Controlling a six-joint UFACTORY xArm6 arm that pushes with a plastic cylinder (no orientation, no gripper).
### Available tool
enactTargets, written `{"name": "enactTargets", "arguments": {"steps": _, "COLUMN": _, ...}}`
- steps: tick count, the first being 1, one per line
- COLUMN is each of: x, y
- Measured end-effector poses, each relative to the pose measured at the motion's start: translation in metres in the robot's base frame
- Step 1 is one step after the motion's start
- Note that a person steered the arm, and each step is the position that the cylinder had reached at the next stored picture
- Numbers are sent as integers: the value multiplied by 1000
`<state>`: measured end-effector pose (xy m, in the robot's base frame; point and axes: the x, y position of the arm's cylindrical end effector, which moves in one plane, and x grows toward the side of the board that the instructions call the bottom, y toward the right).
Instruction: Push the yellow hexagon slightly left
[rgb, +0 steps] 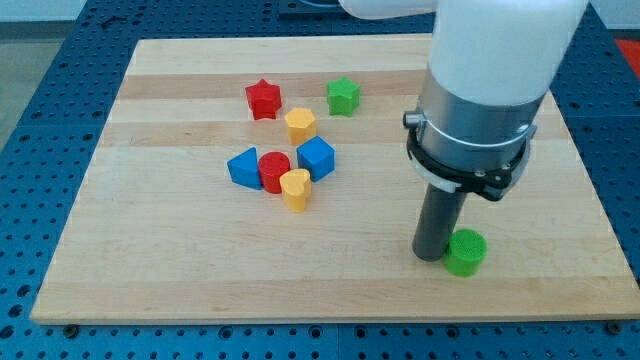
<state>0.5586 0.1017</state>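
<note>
Your tip (430, 256), a bare rod gripping nothing, is standing beside the green cylinder (465, 252), while the yellow hexagon (300, 124) is lying far up-left, so you are needing its right side.

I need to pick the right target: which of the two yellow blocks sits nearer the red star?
The yellow hexagon, just right of and below the red star. The other yellow block lies lower, beneath the red cylinder.

Wooden board (150, 270) on blue perforated table (40, 90)
</note>
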Motion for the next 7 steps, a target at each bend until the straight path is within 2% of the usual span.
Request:
{"name": "enactTargets", "arguments": {"steps": 2, "x": 6, "y": 70}}
{"name": "enactTargets", "arguments": {"steps": 3, "x": 6, "y": 70}}
{"name": "enactTargets", "arguments": {"steps": 4, "x": -40, "y": 52}}
{"name": "enactTargets", "arguments": {"steps": 5, "x": -121, "y": 13}}
{"name": "enactTargets", "arguments": {"steps": 6, "x": -172, "y": -65}}
{"name": "enactTargets", "arguments": {"steps": 7, "x": -176, "y": -130}}
